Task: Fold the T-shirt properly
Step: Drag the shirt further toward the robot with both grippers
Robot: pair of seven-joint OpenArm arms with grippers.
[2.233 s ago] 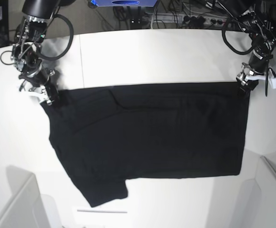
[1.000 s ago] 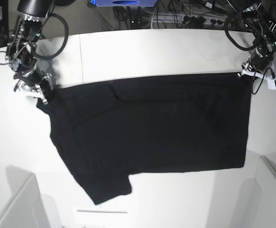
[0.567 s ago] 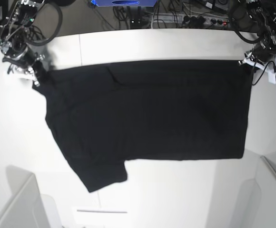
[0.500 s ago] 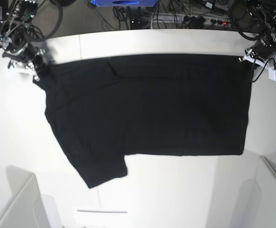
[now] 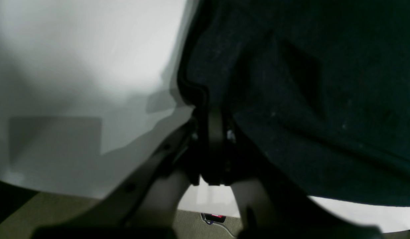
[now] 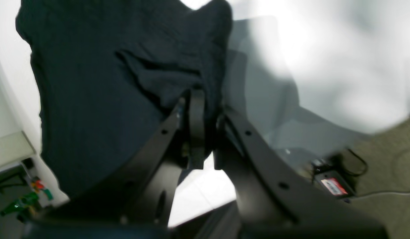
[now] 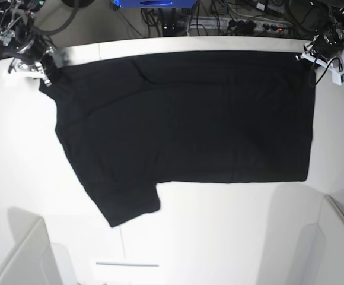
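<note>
The black T-shirt [image 7: 184, 119] lies stretched wide across the white table [image 7: 219, 237], plain side up, one sleeve hanging toward the front left. No print shows. My left gripper [image 7: 310, 57] is shut on the shirt's far right corner; in the left wrist view the gripper [image 5: 213, 114] pinches the black cloth [image 5: 307, 83]. My right gripper [image 7: 44, 75] is shut on the shirt's far left corner; in the right wrist view the gripper [image 6: 200, 111] pinches the cloth [image 6: 108, 83]. Both grippers hold their corners near the table's back edge.
Cables and a power strip [image 7: 249, 24] lie on the floor behind the table. A white box edge [image 7: 24, 249] stands at the front left and another [image 7: 338, 237] at the front right. A floor device with a red label [image 6: 331, 184] shows in the right wrist view.
Both grippers have pulled the shirt's top edge away toward the table's back edge. The whole shirt has slid back with them and stays stretched between them.
</note>
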